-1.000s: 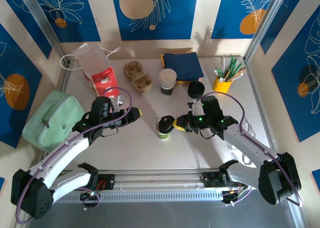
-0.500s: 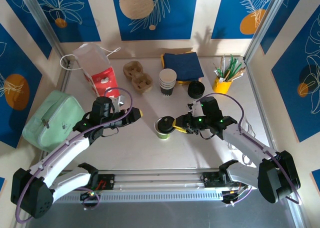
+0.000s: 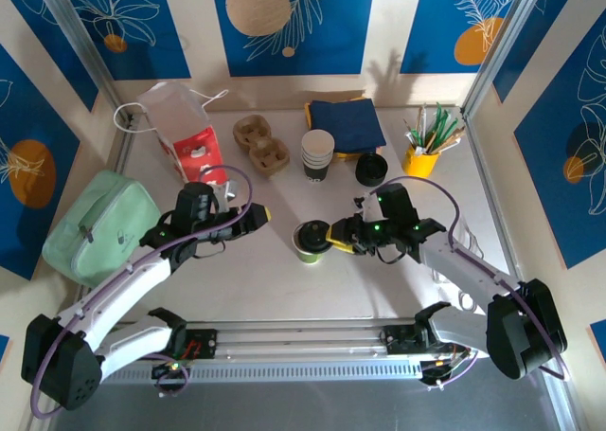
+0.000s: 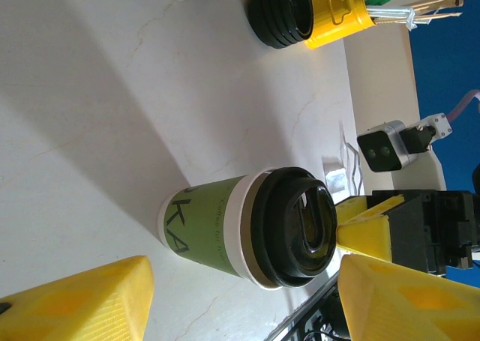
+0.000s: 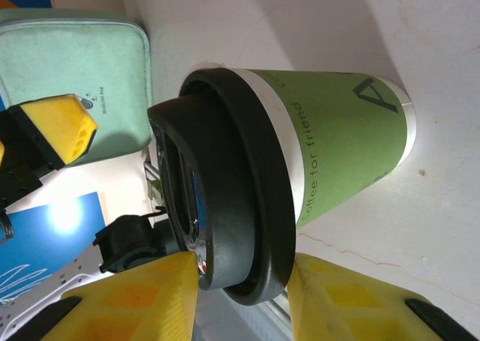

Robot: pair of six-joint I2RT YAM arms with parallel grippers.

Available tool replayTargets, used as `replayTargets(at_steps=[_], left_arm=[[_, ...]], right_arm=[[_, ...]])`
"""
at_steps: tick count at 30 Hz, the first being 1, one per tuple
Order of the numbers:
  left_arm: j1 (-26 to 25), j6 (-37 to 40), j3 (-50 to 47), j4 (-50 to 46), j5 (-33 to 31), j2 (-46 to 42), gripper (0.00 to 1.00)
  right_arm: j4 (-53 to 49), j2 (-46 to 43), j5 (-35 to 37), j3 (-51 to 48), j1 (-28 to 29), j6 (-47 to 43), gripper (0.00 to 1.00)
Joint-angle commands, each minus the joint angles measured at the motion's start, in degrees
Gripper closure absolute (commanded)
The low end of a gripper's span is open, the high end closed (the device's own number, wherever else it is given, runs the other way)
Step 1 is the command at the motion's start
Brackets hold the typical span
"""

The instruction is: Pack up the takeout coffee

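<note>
Lime-green takeout coffee (image 3: 307, 248), black lid (image 4: 294, 228), pale table (image 3: 284, 284)

The lime-green paper takeout coffee cup with round black plastic lid (image 3: 309, 242) stands upright at the middle of the pale table (image 3: 284, 284). The stack of lidless white-rimmed paper cups (image 3: 317, 154) is behind it, and a stack of black plastic lids (image 3: 371, 169) lies right of that stack. Across the far side, left to right, are the white-and-red paper bag (image 3: 178, 128), brown cardboard cup carrier (image 3: 262, 145), folded blue napkins (image 3: 346, 125) and yellow utensil holder (image 3: 419, 158); the mint-green fabric bag (image 3: 99, 224) lies nearer, at the left edge.
</note>
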Motion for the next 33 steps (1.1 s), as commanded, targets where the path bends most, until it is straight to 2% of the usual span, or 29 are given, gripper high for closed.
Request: replayTargets(at_steps=[1, 4, 12, 20, 33], left_arm=[[-0.53, 0.03, -0.72, 1.51, -0.16, -0.09, 0.34], [-0.52, 0.06, -0.98, 1.31, -0.57, -0.36, 0.34], [-0.53, -0.14, -1.82, 1.95, -0.78, 0.13, 0.35], [-0.53, -0.09, -1.42, 1.96, -0.87, 0.32, 0.35], [-0.53, 0.93, -0.56, 0.24, -1.13, 0.37, 0.35]], right_arm=[[-2.83, 0.79, 1.21, 1.59, 0.92, -2.20, 0.60], [-4.09, 1.65, 1.99, 2.59, 1.61, -2.62, 0.55], [-5.47, 2.14, 2.57, 4.93, 2.15, -3.88, 0.54], [-10.70, 3.43, 6.68, 8.97, 4.39, -5.86, 0.50], [-12.26, 6.62, 8.37, 11.94, 6.82, -6.40, 0.49]])
